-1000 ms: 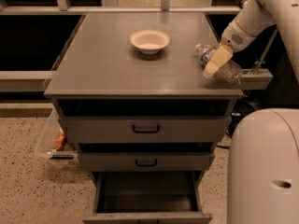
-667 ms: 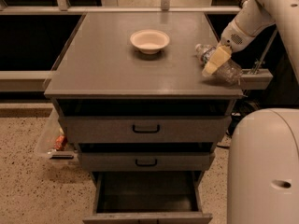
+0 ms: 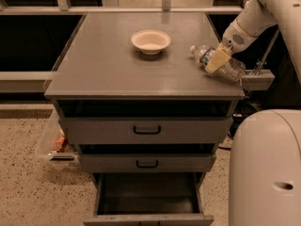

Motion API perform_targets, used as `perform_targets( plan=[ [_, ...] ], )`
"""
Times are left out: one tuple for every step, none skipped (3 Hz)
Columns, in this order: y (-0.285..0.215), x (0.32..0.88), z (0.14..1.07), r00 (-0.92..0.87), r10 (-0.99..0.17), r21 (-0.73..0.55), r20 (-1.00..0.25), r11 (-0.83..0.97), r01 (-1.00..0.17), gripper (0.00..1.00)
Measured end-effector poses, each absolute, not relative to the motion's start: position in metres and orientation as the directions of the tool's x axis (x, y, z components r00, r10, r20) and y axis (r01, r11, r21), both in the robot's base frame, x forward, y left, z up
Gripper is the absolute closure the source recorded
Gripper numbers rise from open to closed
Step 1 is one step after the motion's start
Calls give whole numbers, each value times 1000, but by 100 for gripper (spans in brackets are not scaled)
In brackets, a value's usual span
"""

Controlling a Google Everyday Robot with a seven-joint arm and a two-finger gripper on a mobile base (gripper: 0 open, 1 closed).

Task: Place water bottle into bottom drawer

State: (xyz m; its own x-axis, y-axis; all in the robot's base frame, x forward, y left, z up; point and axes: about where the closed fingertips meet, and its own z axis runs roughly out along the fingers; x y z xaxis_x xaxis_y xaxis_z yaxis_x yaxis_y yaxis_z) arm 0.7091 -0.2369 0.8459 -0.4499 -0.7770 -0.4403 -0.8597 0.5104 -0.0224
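Observation:
The water bottle [image 3: 230,69] lies on its side at the right edge of the grey cabinet top [image 3: 108,65], white cap pointing left. My gripper [image 3: 217,59] comes in from the upper right and sits right over the middle of the bottle, its pale yellow tip covering the label. The bottle rests on the cabinet top. The bottom drawer [image 3: 148,194] is pulled out at the foot of the cabinet, with a dark interior that holds nothing.
A cream bowl [image 3: 151,41] stands at the middle back of the cabinet top. The two upper drawers [image 3: 146,130] with black handles are closed. My white base [image 3: 265,168] fills the lower right. A clear bin [image 3: 54,142] sits on the floor at left.

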Motion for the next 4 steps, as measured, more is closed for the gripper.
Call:
perform_targets(
  plan=[
    [-237,709,846,-450,-777,-22,-440,510,-860,90],
    [-237,709,846,-450,-777,-22,-440,510,-860,100],
    [-232,699,859,-411,-760,-34,-504,493,-870,100],
    [-239,674,903,-395,-717,-110,-574,546,-831,100]
  ],
)
